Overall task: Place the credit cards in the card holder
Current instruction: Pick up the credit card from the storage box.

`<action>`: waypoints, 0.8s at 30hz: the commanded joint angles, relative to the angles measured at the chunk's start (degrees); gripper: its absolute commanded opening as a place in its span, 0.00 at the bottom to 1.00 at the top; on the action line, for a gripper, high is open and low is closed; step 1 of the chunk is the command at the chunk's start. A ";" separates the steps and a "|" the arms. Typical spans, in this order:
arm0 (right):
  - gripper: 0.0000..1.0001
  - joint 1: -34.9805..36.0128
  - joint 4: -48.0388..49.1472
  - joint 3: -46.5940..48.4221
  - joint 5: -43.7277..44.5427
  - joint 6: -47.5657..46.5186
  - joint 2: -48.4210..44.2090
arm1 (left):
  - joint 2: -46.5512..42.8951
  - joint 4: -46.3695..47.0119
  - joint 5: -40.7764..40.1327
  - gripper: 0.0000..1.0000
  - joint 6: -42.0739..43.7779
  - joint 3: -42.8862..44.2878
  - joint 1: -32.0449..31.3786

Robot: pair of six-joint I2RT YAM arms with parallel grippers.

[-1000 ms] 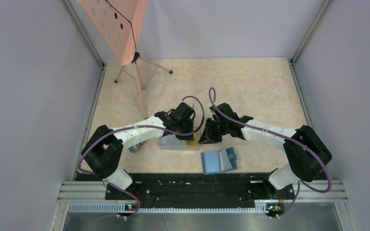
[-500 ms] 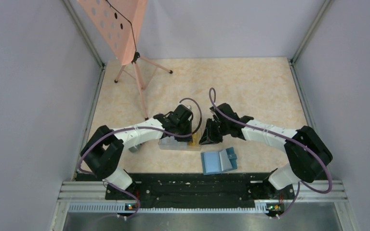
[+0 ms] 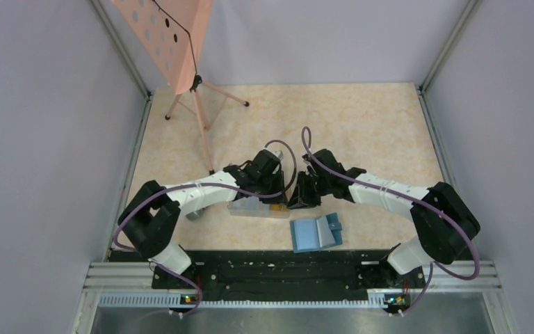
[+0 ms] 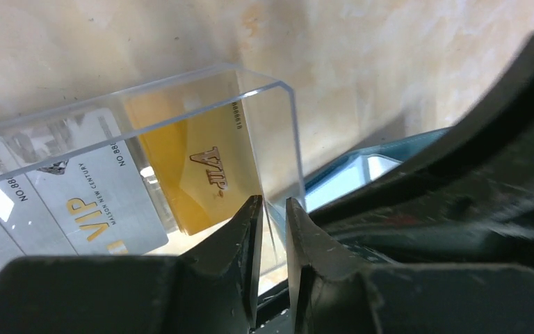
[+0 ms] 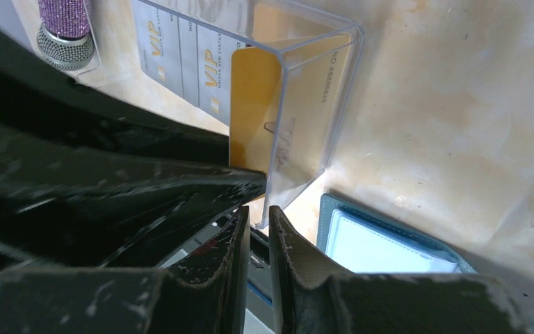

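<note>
A clear plastic box [image 3: 250,207] lies in front of both arms, and the credit cards are inside it. A gold card [image 5: 250,104] stands tilted against the box's end wall, and silver cards [image 4: 90,205] lie flat beside it. My left gripper [image 4: 272,209] is at that end of the box. Its jaws stand a narrow gap apart with the wall's thin edge running between them. My right gripper [image 5: 259,219] is nearly closed, with the box's lower corner pinched at its tips. The teal card holder [image 3: 313,234] lies open just right of the box, showing its light blue inside [image 5: 382,243].
A pink music stand [image 3: 170,42] on a tripod stands at the back left, one leg [image 3: 205,132] reaching towards the left arm. A purple glittery cylinder [image 5: 66,28] lies at the box's far end. The two grippers almost touch each other.
My left wrist has edged right along the box, hiding a bit of the yellow card seen from above. The right arm and the card holder have stayed put.
</note>
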 commanded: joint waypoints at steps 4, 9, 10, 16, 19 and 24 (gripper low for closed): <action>0.16 0.91 3.54 -0.16 -0.70 0.23 -2.11 | 3.08 -2.61 -2.36 0.23 -1.13 1.00 -0.39; 0.16 0.91 3.56 -0.22 -0.33 0.19 -2.05 | 1.77 -2.45 -3.14 0.00 -0.56 0.56 -0.43; 0.13 0.95 3.65 -0.29 -0.16 0.20 -1.96 | 1.20 -2.64 -3.56 0.00 -0.36 0.72 -0.41; 0.00 0.96 3.96 0.30 2.28 1.37 -0.80 | -4.86 -11.02 -11.49 0.00 2.44 5.51 -0.40; 0.00 0.95 3.26 1.78 4.33 1.95 -0.08 | -9.11 -15.46 -16.02 0.00 4.23 7.62 -0.39; 0.00 0.91 2.59 4.76 7.02 2.94 1.74 | -16.86 -16.48 -17.00 0.00 5.79 6.79 -0.41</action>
